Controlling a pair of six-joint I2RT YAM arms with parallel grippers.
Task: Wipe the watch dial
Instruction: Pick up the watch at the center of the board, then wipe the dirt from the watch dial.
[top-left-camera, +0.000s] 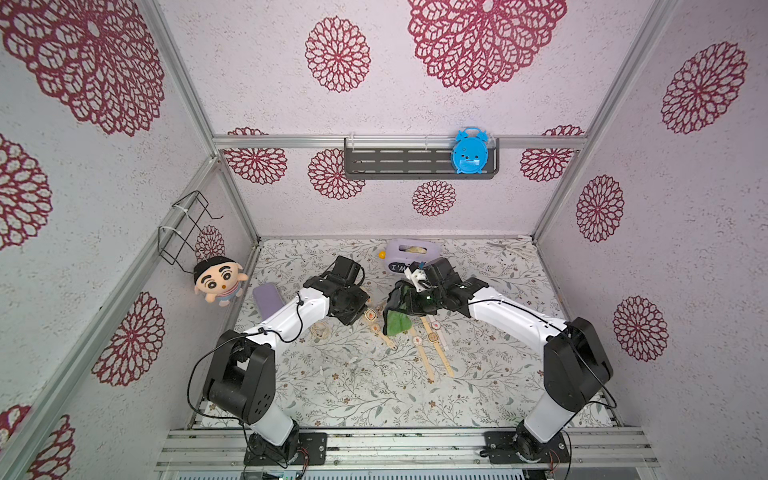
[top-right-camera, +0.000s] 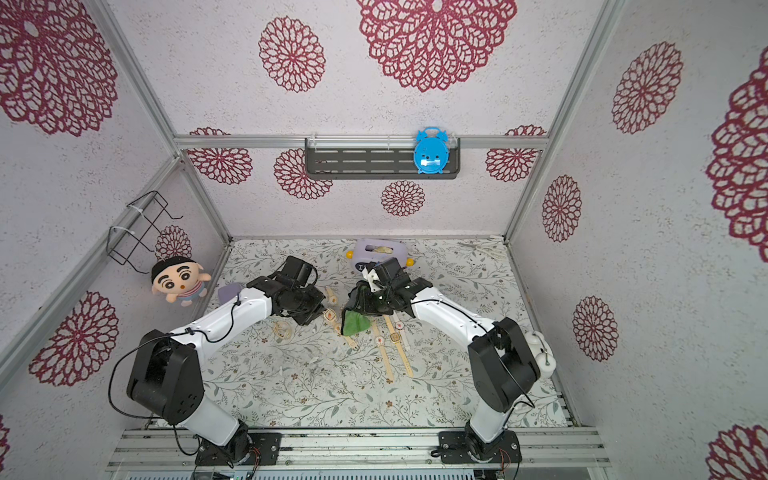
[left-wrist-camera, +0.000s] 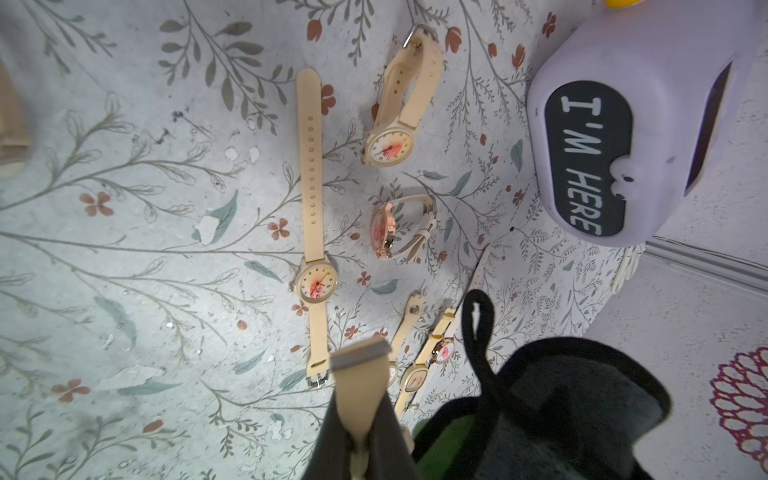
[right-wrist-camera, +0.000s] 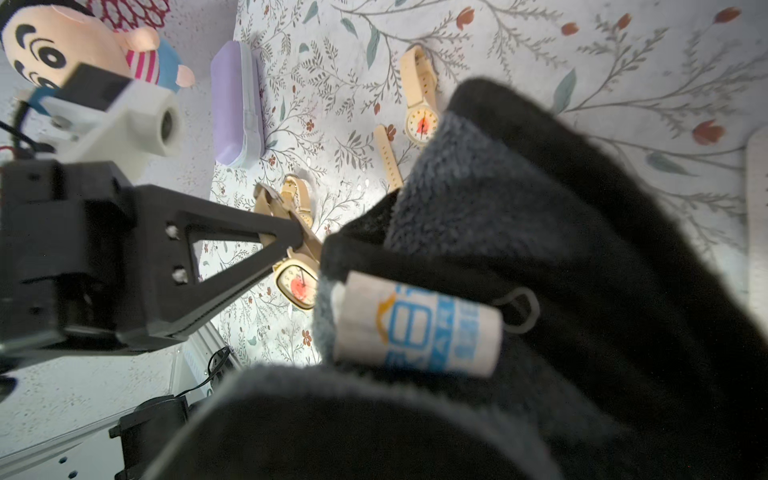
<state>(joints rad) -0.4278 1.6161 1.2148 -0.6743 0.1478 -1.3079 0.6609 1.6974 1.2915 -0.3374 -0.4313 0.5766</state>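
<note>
On the robot's side of the lilac box (top-left-camera: 409, 250), the watch (right-wrist-camera: 297, 284), its face stained red, is being pinched by its beige strap (right-wrist-camera: 266, 201) in the closed-down left gripper (right-wrist-camera: 291, 239). Just right of the watch, a dark cloth (right-wrist-camera: 519, 199) is being clamped in the fully closed right gripper (top-left-camera: 399, 303).

Watch (top-left-camera: 371, 315) L of cloth (top-left-camera: 397, 323), clock (top-left-camera: 469, 151) on shelf (top-left-camera: 395, 164)
</note>
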